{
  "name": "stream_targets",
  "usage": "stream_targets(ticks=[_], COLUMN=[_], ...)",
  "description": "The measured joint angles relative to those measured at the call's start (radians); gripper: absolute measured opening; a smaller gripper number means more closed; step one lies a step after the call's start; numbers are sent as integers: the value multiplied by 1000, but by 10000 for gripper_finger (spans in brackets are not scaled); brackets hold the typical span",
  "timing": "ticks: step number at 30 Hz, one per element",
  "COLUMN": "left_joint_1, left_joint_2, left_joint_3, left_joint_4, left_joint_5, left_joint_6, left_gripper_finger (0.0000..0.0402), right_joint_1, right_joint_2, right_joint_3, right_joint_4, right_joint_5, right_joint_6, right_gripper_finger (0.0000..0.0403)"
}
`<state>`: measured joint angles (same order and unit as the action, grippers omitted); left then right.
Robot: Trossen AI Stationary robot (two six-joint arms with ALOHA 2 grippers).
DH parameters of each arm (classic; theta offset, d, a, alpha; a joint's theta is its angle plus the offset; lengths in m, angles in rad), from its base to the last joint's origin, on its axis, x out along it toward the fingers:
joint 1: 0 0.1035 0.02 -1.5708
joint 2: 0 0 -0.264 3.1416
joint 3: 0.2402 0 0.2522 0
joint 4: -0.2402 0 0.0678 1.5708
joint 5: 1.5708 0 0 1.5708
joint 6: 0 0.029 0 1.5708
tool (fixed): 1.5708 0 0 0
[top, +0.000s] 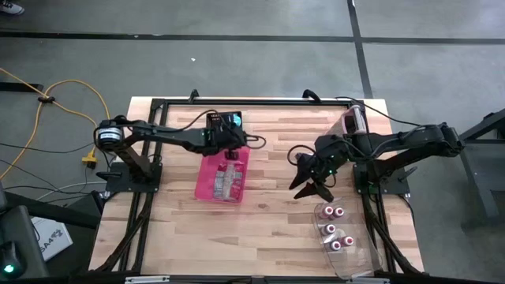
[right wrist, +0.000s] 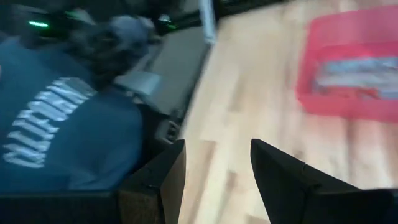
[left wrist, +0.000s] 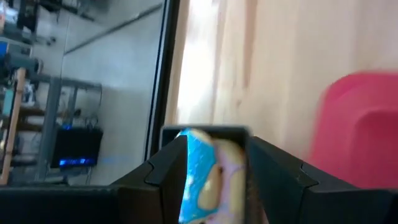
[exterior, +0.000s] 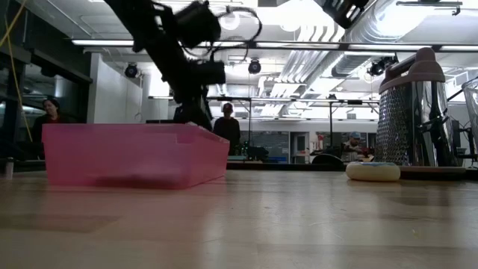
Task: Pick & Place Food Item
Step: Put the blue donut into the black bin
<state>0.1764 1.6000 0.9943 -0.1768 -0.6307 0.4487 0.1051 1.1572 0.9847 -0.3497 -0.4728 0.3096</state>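
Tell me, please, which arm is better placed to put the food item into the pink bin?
The left. Its gripper points toward the blue-wrapped food item and is over the pink bin. The right gripper is open, empty and beside the bin, nearer the clear tray.

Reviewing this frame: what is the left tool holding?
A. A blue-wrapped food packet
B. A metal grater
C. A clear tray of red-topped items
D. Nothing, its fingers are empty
D. In the left wrist view the left tool has its fingers part open and empty, and the high view shows it at the far end of the pink bin.
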Motion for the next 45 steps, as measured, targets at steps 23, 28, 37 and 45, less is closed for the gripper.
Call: stream_targets(ticks=[23, 28, 37, 45], left_joint_1=[-196, -212, -212, -212], left_joint_2=[-214, -214, -214, -214], left_joint_3=[0, 0, 0, 0], left_joint_4=[22, 24, 24, 25], left_joint_5=[394, 394, 394, 395], left_joint_6=[-243, -245, -248, -248], left_gripper_finger=[161, 161, 161, 161], right_joint_1=[-55, -69, -69, -85], right_joint_2=[209, 333, 477, 499], right_joint_3=[0, 0, 0, 0], right_joint_4=[-425, -536, -531, -535], right_joint_5=[609, 683, 673, 681], right_joint_6=[64, 135, 191, 273], right_gripper_finger=[168, 168, 168, 168])
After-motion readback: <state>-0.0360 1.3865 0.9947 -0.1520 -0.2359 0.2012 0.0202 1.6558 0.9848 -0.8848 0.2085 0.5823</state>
